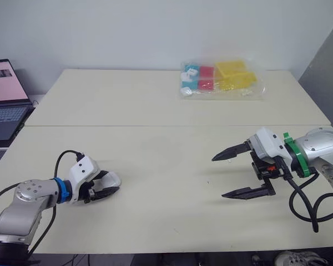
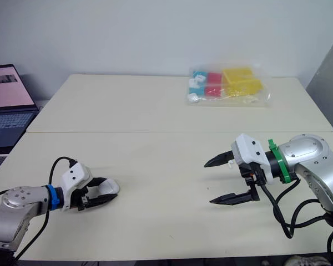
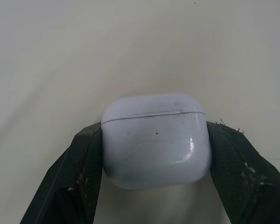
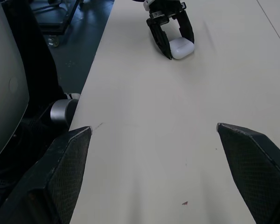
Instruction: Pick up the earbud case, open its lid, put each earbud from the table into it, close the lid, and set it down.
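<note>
A: Where is the earbud case [image 3: 156, 140] sitting?
B: The left pincer [image 1: 108, 187] is clamping its sides at the bench's [image 1: 155, 155] near left, lid shut.
A: And the right pincer [image 1: 218, 177]?
B: It is gaping wide, empty. Prising the lid, it would risk twisting that smooth case loose.

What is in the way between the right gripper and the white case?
Nothing visible. Just table lies between the open right gripper and the case, which the left gripper grips.
</note>
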